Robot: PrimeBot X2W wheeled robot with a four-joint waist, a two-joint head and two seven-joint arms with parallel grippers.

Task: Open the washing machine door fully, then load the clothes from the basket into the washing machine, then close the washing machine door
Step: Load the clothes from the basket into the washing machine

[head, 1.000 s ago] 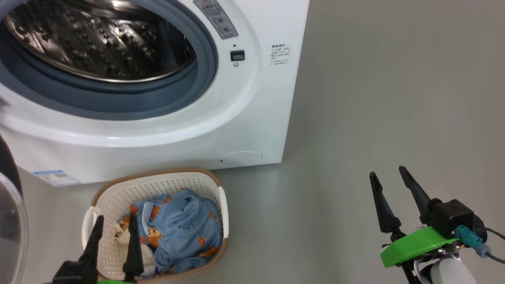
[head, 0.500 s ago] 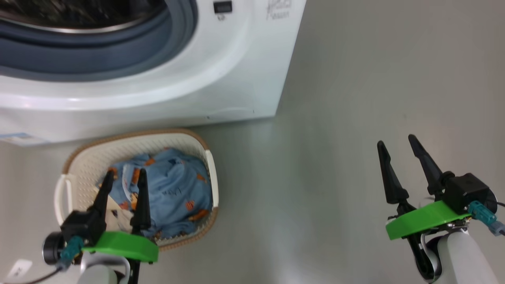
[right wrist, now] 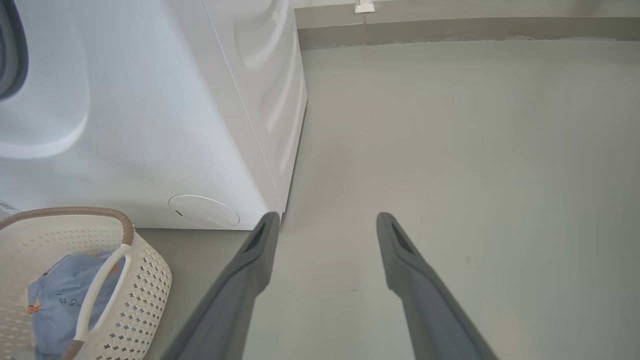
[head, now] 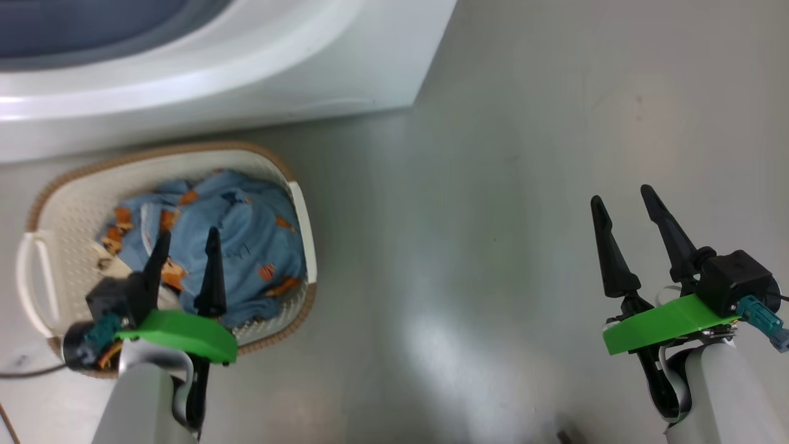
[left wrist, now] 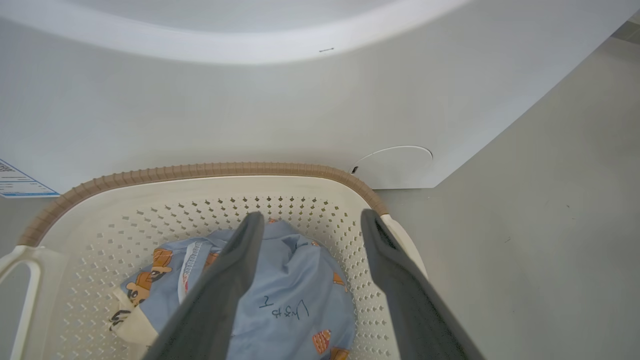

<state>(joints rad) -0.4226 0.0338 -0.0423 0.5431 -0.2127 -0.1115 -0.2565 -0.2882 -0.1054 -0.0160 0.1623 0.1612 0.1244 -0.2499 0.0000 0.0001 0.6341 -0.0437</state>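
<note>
The cream basket [head: 300, 216] with a brown rim sits on the floor in front of the white washing machine [head: 265, 74]. Inside lie the clothes [head: 246, 234], light blue fabric with orange bear prints, plus a cream piece [left wrist: 129, 324]. My left gripper [head: 187, 240] hovers open over the clothes, its fingers spread with nothing between them; the left wrist view shows the clothes [left wrist: 295, 300] just below the fingertips. My right gripper [head: 624, 197] stands open over bare floor far to the right of the basket [right wrist: 145, 290]. The washing machine door is out of view.
The machine's round filter cap [left wrist: 395, 165] is on its lower front, just behind the basket [left wrist: 210, 171]. Grey floor [head: 505, 185] stretches to the right of the machine as far as a wall skirting [right wrist: 450, 30]. A blue label [left wrist: 17, 181] sticks to the machine's lower left.
The head camera has tilted down, so the drum opening slid out of the top of the picture. The left gripper has come down into fuller view over the clothes. Both grippers stay open.
</note>
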